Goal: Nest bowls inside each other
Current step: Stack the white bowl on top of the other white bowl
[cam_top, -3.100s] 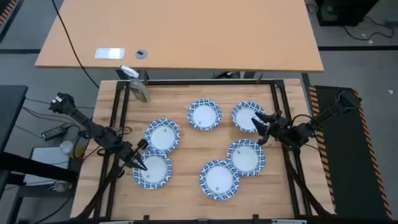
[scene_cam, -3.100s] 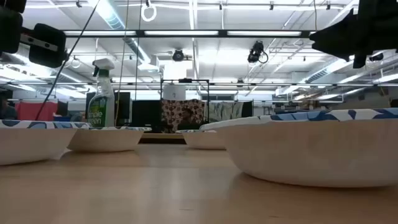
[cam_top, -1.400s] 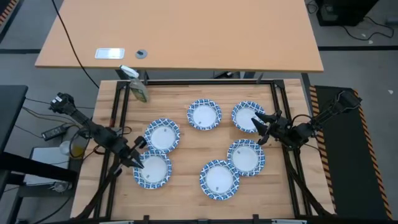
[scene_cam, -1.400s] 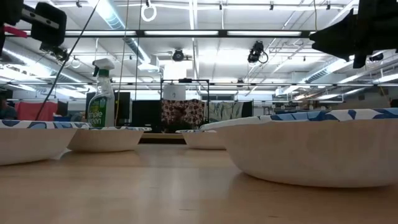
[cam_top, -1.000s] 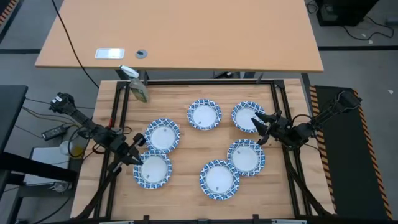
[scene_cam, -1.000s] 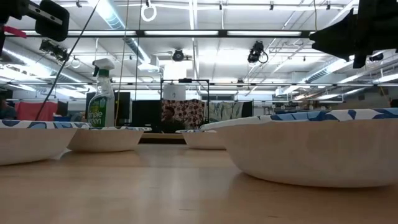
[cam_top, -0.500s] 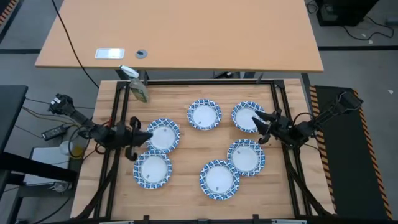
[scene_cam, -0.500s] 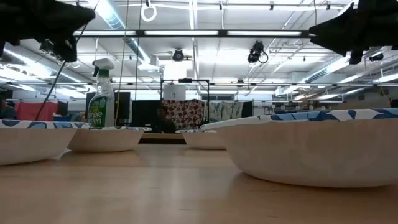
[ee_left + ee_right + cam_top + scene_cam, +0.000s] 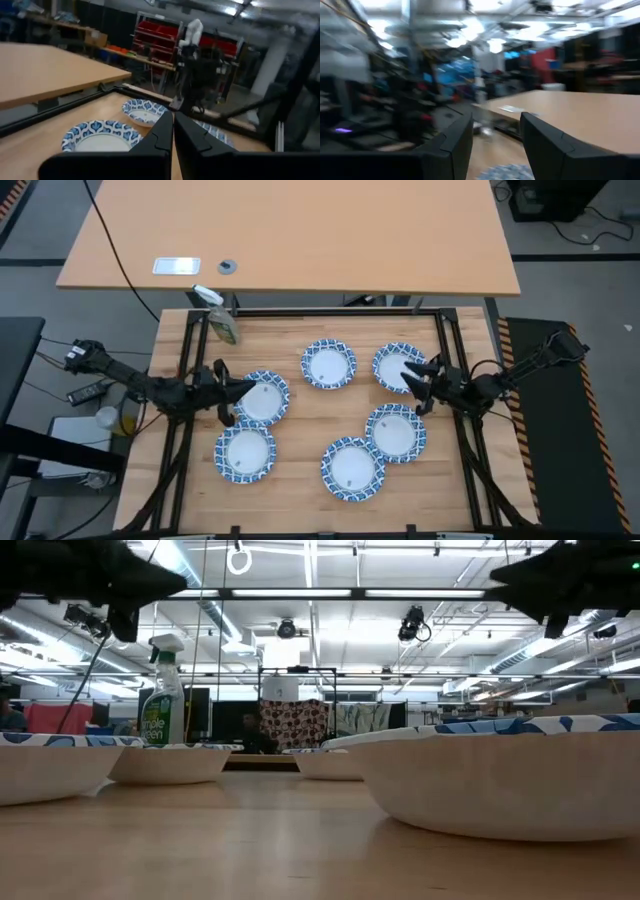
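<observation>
- I count six bowls on the wooden counter (image 9: pixel 300 415), all separate, none nested.
- Two sit toward the far edge: one in the middle (image 9: pixel 328 364) and one to its right (image 9: pixel 400 367).
- Two sit on the left: one (image 9: pixel 262 397) with a second (image 9: pixel 245 453) just nearer me, their rims close together.
- Two sit on the right and nearer: one (image 9: pixel 396 431) and a lower one (image 9: pixel 351 468), rims touching or nearly so; I cannot tell which.
- My left hand (image 9: pixel 236 392) reaches in from the left and hangs at the left rim of the upper left bowl. Its fingers are pressed together with nothing between them; the left wrist view shows the two dark fingers (image 9: pixel 187 135) meeting at a thin seam.
- My right hand (image 9: pixel 412 385) comes in from the right and sits over the near right edge of the far right bowl. In the right wrist view its fingers (image 9: pixel 452 145) stand apart with a clear gap and nothing in it.
- In the low view both arms show as dark shapes high in the upper corners, above the bowls' rims.
- A green spray bottle (image 9: pixel 218 318) stands at the far left corner of the counter.
- Beyond the counter stands a plain table (image 9: pixel 300 240) with a small white card (image 9: pixel 177 266) and a small round thing (image 9: pixel 227 267) on it.
</observation>
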Controlling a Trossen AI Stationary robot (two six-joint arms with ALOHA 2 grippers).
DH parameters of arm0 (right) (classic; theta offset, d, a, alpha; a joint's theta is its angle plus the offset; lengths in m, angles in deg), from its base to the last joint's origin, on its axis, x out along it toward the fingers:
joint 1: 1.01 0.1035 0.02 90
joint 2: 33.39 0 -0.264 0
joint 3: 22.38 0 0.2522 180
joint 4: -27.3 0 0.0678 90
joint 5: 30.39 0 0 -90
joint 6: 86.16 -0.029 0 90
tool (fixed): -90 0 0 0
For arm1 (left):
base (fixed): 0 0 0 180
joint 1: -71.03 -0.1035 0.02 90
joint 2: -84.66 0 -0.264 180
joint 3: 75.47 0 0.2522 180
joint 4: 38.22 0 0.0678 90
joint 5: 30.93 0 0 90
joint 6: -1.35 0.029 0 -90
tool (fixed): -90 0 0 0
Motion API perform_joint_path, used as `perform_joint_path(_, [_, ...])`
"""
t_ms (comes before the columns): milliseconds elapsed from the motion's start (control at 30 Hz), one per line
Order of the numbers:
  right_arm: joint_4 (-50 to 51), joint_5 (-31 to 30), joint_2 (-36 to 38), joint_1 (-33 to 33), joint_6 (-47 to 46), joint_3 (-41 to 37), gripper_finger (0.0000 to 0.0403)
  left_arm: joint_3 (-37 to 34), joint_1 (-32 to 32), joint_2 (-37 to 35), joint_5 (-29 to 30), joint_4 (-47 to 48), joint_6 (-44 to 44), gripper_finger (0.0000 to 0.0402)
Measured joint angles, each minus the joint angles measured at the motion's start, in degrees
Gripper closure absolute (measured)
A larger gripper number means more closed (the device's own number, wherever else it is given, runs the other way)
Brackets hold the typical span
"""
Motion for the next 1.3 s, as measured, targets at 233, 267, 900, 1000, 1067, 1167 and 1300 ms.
perform_joint_path(233, [24.12,-4.15,-0.05,-7.50,-5.04,9.30,0.0244,12.47,-7.89,5.15,-7.07,22.58,-16.06,0.0381])
perform_joint_path(267, [29.82,-2.65,-0.09,-9.21,-7.47,10.87,0.0245,14.53,-9.40,6.01,-8.90,26.28,-18.36,0.0381])
perform_joint_path(900, [54.77,36.21,-15.53,-39.88,-21.75,22.00,0.0170,26.92,-37.09,34.43,-33.80,35.64,-15.27,0.0235])
perform_joint_path(1000, [51.39,36.33,-20.22,-40.21,-21.17,22.00,0.0148,29.86,-40.02,39.48,-35.90,35.75,-14.56,0.0220])
perform_joint_path(1067, [50.54,36.33,-22.29,-40.81,-19.82,21.98,0.0137,32.42,-41.66,42.75,-36.74,36.13,-13.34,0.0214])
perform_joint_path(1167, [49.30,37.30,-24.11,-43.66,-18.06,21.98,0.0128,36.23,-43.99,47.22,-38.47,37.07,-11.54,0.0207])
perform_joint_path(1300, [45.94,46.05,-27.89,-51.12,-17.38,22.04,0.0131,40.88,-46.35,52.50,-42.34,37.01,-7.37,0.0198])
